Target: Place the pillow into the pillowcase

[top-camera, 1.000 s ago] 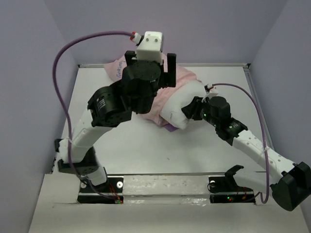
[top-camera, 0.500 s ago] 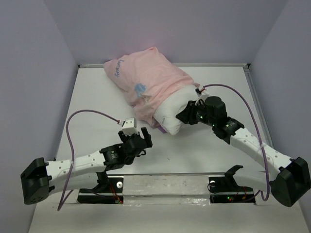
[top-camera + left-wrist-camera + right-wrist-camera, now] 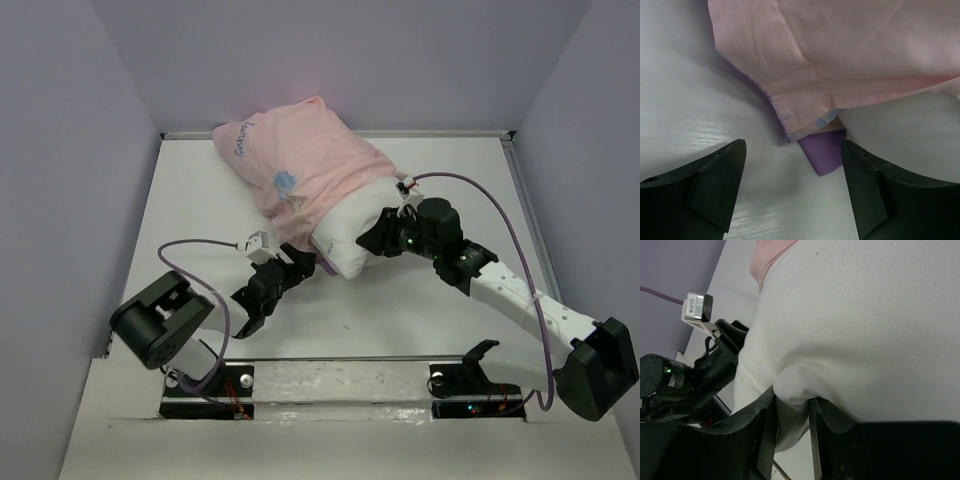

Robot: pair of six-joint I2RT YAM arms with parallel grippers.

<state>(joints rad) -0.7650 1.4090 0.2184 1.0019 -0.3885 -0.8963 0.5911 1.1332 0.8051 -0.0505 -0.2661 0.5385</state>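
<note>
Inside the pillowcase (image 3: 300, 165) lies the pillow (image 3: 350, 238), one end sticking out.

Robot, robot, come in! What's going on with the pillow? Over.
Left jaws open, just short of the pillowcase corner. Right jaws pinching a fold of the pillow. Pillow partly in, near end sticking out. Nothing blocking.

Left tool (image 3: 793, 147) wide, right tool (image 3: 790, 407) clamped.

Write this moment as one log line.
plump white pillow partly inside thin pink fabric pillowcase | left gripper open by pillowcase edge | right gripper shut on pillow
</note>
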